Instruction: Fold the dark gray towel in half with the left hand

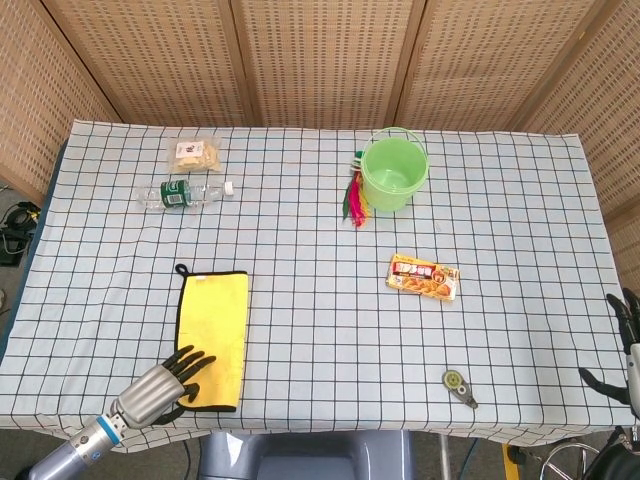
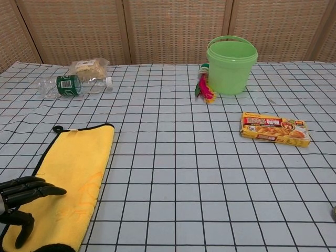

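A towel (image 1: 213, 337) (image 2: 71, 177) lies flat near the table's front left, its yellow face up, with dark edging and a small loop at the far left corner. No dark gray face shows. My left hand (image 1: 162, 386) (image 2: 21, 201) is at the towel's near left corner, fingers spread and reaching over the edge, holding nothing. Whether the fingertips touch the cloth is unclear. My right hand (image 1: 622, 352) shows only in the head view at the far right edge, fingers apart and empty.
On the checked tablecloth (image 1: 320, 330) stand a green bucket (image 1: 394, 172) (image 2: 231, 64) with a feather toy (image 1: 354, 200) (image 2: 205, 86) beside it. Also there: a food box (image 1: 423, 277) (image 2: 274, 129), a plastic bottle (image 1: 183, 192) (image 2: 71, 85), a snack bag (image 1: 193, 153) (image 2: 86, 67) and a small tape roll (image 1: 459, 384).
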Tool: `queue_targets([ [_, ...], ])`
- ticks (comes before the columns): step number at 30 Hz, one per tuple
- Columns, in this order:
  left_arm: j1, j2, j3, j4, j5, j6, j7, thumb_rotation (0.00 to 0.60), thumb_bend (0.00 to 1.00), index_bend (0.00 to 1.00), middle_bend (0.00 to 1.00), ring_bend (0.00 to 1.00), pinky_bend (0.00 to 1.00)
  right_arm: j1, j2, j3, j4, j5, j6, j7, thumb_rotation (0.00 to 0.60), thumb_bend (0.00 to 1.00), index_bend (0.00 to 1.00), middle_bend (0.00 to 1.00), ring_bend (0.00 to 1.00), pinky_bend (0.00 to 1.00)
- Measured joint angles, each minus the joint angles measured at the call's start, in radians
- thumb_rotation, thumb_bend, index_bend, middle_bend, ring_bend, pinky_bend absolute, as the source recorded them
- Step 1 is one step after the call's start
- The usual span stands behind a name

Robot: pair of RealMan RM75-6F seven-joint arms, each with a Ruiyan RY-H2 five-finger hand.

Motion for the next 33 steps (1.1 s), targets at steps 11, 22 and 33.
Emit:
queue_targets([
  [11, 0.0, -0.009, -0.007, 0.005, -0.006, -0.006, 0.004, 0.6, 0.37, 0.56, 0.0, 0.0, 0.0, 0.0, 0.001, 0.0, -0.001, -0.002, -0.001, 0.004, 0.6, 0.0, 0.0, 0.0, 0.0, 0.0],
  [22, -0.006, -0.003, -0.006, -0.006, -0.009, -0.016, -0.001, 0.6, 0.48, 0.57, 0.0, 0.0, 0.0, 0.0, 0.004, -0.001, -0.002, -0.002, -0.002, 0.011, 0.6, 0.0, 0.0, 0.0, 0.0, 0.0],
  [33, -0.006, 0.009, 0.001, -0.011, -0.002, -0.004, -0.015, 0.6, 0.49, 0.58, 0.0, 0.0, 0.0, -0.001, 0.005, -0.003, -0.003, -0.005, 0.0, 0.013, 0.6, 0.0, 0.0, 0.0, 0.0, 0.0],
])
